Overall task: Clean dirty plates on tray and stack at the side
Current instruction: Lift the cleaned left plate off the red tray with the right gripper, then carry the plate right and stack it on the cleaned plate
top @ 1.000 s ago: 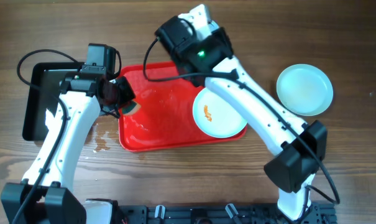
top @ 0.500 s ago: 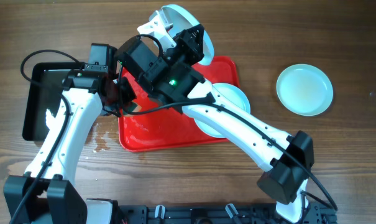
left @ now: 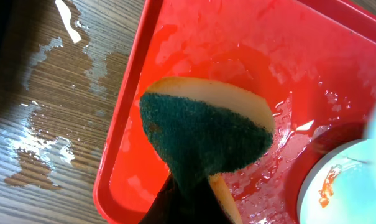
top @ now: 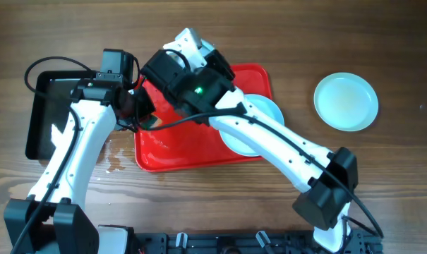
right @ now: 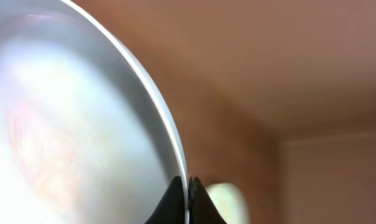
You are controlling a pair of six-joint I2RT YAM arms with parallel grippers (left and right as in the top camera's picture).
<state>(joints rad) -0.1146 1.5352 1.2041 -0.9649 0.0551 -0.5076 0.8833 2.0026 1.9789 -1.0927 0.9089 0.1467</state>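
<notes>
The red tray (top: 199,152) lies mid-table, wet inside. My left gripper (top: 144,116) hangs over its left end, shut on a green-and-yellow sponge (left: 203,134); the dark fingers (left: 175,208) show under the sponge. My right gripper (right: 188,186) is shut on the rim of a pale plate (right: 63,124) with faint smears. It holds that plate tilted up above the tray's back left part (top: 192,46). A second plate (top: 269,109) with an orange smear (left: 327,186) rests on the tray, half hidden by the right arm. A third plate (top: 346,101) sits on the table at the right.
A black pan (top: 40,113) stands left of the tray, behind the left arm. Water puddles (left: 45,149) lie on the wood by the tray's left rim (left: 122,124). The right arm (top: 291,152) crosses diagonally over the tray's right half.
The right arm has swung left across the tray's back with the plate, which now stands more edge-on to the overhead camera. The left arm and sponge have hardly moved.
</notes>
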